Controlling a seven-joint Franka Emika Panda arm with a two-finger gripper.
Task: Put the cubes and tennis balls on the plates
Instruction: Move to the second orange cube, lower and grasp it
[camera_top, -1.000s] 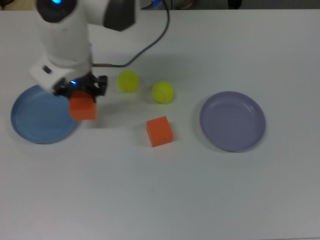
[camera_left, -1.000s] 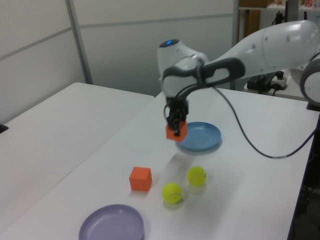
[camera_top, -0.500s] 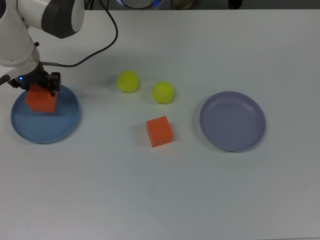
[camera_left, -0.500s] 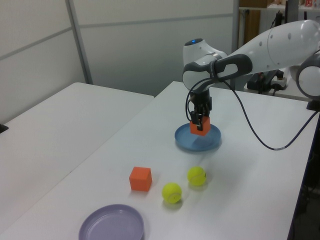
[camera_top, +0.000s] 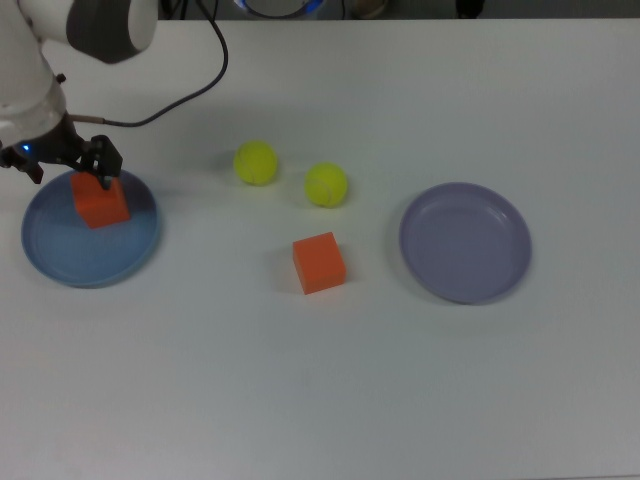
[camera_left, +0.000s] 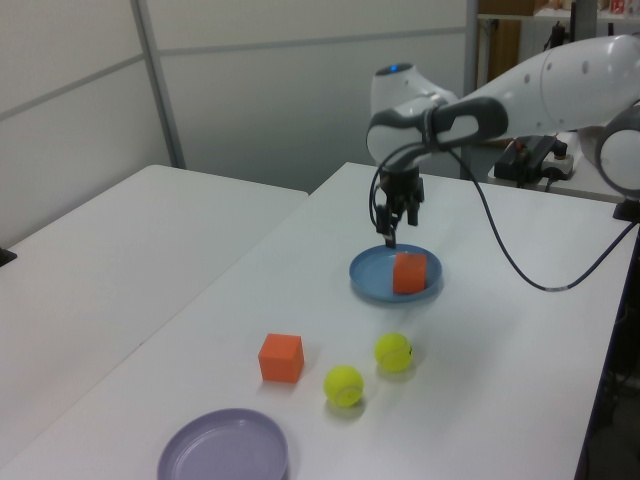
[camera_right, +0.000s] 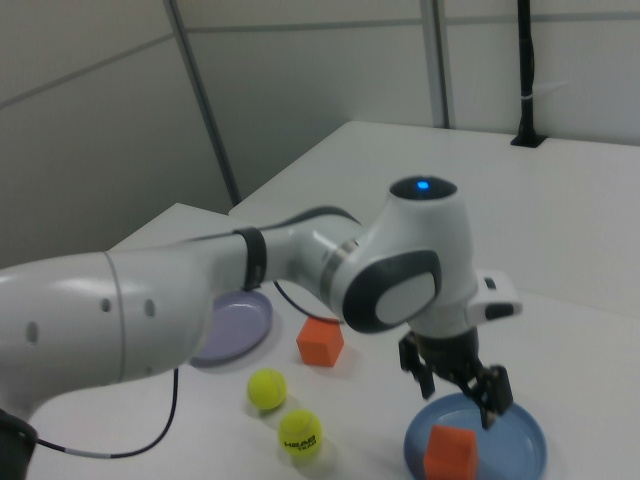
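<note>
Well to the top view's right of the blue plate (camera_top: 60, 262), over which the released claw (camera_left: 392, 222) hangs, the second cube (camera_top: 319, 263) is found.

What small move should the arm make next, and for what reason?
Probably lift the hand clear and swing toward the second cube. One cube already sits on the blue plate, the open hand is above it, and the other cube and both balls lie on the table.

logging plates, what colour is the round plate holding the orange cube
Light blue round plate, clearest in the top view.
</note>
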